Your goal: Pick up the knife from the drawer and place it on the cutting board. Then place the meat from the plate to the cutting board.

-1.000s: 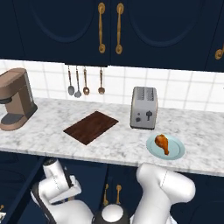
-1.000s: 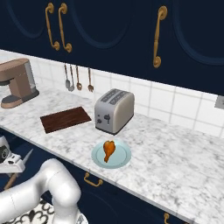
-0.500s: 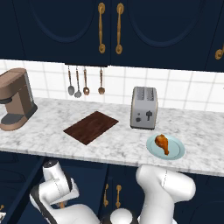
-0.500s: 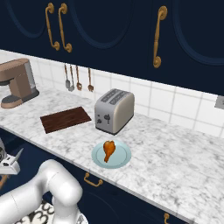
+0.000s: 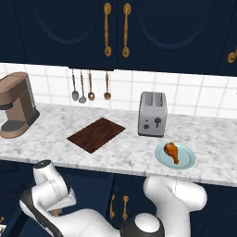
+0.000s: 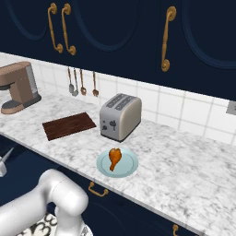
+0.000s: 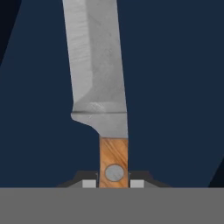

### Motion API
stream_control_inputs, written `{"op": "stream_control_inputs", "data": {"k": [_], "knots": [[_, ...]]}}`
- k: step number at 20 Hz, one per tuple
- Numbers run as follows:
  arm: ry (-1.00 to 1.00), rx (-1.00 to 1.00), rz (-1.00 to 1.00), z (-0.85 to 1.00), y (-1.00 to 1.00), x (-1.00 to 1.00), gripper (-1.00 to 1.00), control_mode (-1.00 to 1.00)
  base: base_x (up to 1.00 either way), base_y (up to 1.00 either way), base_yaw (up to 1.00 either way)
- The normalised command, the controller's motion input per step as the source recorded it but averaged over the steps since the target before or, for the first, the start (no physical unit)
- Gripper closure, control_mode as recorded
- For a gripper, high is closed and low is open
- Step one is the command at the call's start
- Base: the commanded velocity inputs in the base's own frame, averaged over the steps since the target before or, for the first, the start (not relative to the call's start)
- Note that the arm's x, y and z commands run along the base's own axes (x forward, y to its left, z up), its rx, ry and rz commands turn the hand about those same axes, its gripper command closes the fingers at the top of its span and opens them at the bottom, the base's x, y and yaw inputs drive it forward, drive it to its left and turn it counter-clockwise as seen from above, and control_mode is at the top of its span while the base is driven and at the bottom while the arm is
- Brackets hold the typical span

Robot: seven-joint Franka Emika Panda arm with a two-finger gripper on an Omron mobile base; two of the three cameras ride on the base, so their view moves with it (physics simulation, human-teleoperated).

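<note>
We have the knife (image 7: 103, 87) right in front of us in the hand view, its tan handle pinched between the two dark finger tips and the grey blade running straight away from the gripper (image 7: 113, 183), with dark navy behind it. So the hand is closed on the knife handle, and the grip looks centred. Compared with a second ago, the arm has swung slightly higher and further left near the counter edge in the left base view, and in the right base view a pale sliver we take for the blade tip (image 6: 3, 163) now sits at the far left edge. That tells us the knife is out of its resting place and travelling with the hand, though the drawer itself we cannot make out. Up on the marble counter (image 5: 125, 152) the cutting board (image 5: 96, 134) lies bare, left of the toaster (image 5: 152, 114). The meat (image 5: 173, 151) sits on the plate (image 5: 185, 159), just in front of the toaster, untouched. Our read: the lift is under way, and next comes the carry up to the board.
</note>
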Motion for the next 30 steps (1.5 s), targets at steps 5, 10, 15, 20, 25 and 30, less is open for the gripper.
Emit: {"op": "stream_control_inputs", "data": {"k": [5, 10, 15, 20, 25, 30], "knots": [[-0.07, 0.00, -0.04, 0.82, -0.19, -0.01, 1.00, -1.00, 0.00, 0.00, 0.00], [-0.11, 0.00, -0.09, 0.69, -0.65, 0.65, 1.00, -1.00, 0.00, 0.00, 0.00], [-0.01, 0.00, -0.14, 0.44, -0.74, 0.95, 1.00, -1.00, 0.00, 0.00, 0.00], [0.00, 0.00, -0.19, 0.13, -0.49, 1.00, 1.00, -1.00, 0.00, 0.00, 0.00], [0.00, 0.00, -0.16, 0.16, -0.31, 1.00, 1.00, -1.00, 0.00, 0.00, 0.00], [-0.01, 0.00, -0.12, 0.00, 0.00, 0.93, 1.00, -1.00, 0.00, 0.00, 0.00]]}}
